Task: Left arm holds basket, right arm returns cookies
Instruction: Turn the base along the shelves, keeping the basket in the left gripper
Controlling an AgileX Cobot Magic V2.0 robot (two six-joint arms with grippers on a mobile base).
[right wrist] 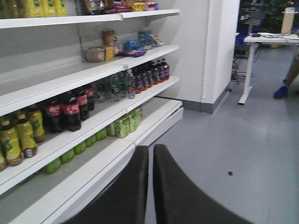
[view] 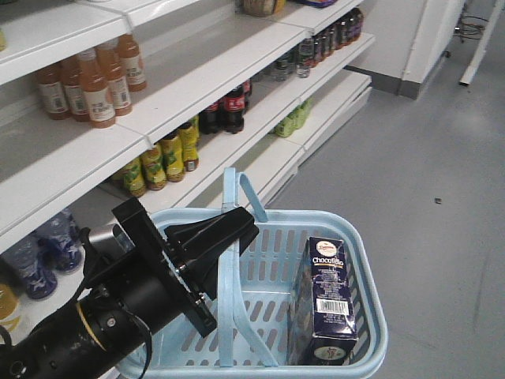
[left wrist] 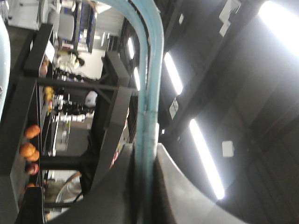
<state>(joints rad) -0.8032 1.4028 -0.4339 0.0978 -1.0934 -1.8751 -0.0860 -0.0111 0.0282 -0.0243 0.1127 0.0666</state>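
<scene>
The light blue basket hangs in the lower middle of the front view. My left arm reaches in from the lower left. Its gripper is shut on both hoop handles of the basket. In the left wrist view the handles run up between the two black fingers. The navy Chocofello cookies box stands upright inside the basket at the right, barcode facing me. My right gripper shows only in its wrist view, shut and empty, pointing level over the floor beside the shelves.
White shelves run along the left with orange drink bottles, yellow bottles and cola bottles. More bottles and green packs show in the right wrist view. Grey floor lies to the right; a table leg stands far off.
</scene>
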